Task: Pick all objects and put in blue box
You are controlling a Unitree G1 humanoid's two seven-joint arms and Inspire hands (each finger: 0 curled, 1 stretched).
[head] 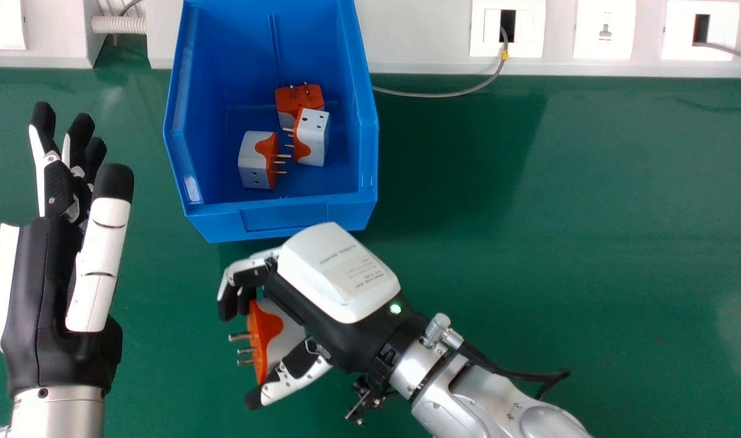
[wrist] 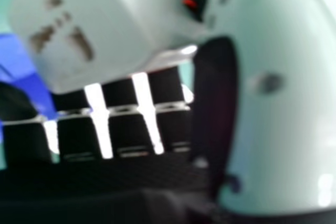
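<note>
Nothing you can read off reliably. You've got small dark print [head: 361, 275] on the white cover [head: 309, 252] on the back of the right hand [head: 331, 331]: one line, then several smaller ones nearer the wrist. It runs slanted and upside down to you in the head view, too small to make out.

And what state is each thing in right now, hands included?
Blue box: open-topped, partly filled.
Three plug adapters: loose inside the box.
Fourth plug adapter: gripped, outside the box, pins exposed.
Right hand: curled round that adapter.
Indicator light: lit.
Left hand: open, empty.
</note>
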